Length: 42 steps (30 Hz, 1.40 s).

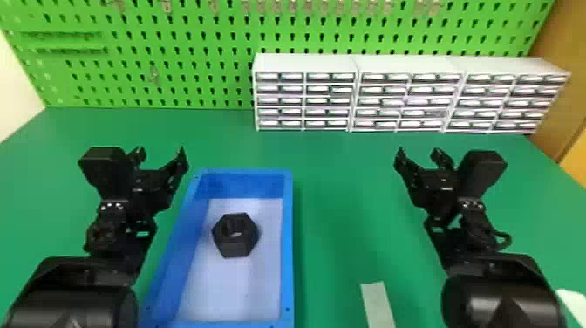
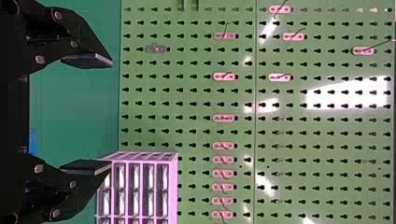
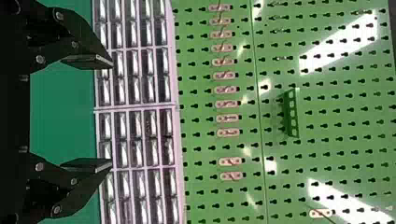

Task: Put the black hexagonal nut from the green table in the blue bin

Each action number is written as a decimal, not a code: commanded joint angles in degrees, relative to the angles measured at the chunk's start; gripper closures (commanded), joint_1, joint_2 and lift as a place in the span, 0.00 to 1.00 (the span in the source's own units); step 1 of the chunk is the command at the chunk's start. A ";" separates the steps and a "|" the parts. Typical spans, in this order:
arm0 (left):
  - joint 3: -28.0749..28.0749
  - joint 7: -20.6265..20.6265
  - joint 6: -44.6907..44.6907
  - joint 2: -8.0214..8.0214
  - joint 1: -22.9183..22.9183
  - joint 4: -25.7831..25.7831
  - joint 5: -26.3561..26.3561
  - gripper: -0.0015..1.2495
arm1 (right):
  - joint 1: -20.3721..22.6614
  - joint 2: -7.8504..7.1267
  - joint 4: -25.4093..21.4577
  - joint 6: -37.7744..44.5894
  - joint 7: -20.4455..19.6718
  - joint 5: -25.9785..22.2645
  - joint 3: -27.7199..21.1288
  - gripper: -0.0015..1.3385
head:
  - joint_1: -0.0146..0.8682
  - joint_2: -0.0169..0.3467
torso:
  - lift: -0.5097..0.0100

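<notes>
Black arms (image 1: 72, 301) overhang the green table (image 1: 340, 244), drawers (image 1: 329, 100) and pegboard (image 1: 181, 54) behind it.

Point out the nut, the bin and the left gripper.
Black hexagonal nut (image 1: 236, 248): head view, near side face.
Blue bin (image 1: 288, 244): head view, right-hand rim.
Left gripper (image 2: 111, 114): left wrist view, midway between its open fingers' tips.

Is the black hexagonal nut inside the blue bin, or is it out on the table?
In: the nut rests on the light floor of the blue bin, within its walls.

Green table (image 1: 340, 174) bearing blue bin (image 1: 287, 244), white drawer units (image 1: 407, 93), pale strip (image 1: 378, 305)
</notes>
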 commanded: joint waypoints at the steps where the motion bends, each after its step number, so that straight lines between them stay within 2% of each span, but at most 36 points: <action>1: 0.04 0.00 0.00 0.00 0.00 0.09 0.09 0.38 | 0.09 -0.36 0.00 0.17 0.00 0.01 -0.01 0.38 | 0.79 0.19 | 0.79; 42: -0.32 0.00 0.00 0.00 0.18 0.00 0.27 0.38 | 0.18 -0.53 0.00 1.40 0.00 -0.43 0.60 0.38 | 0.79 0.19 | 0.79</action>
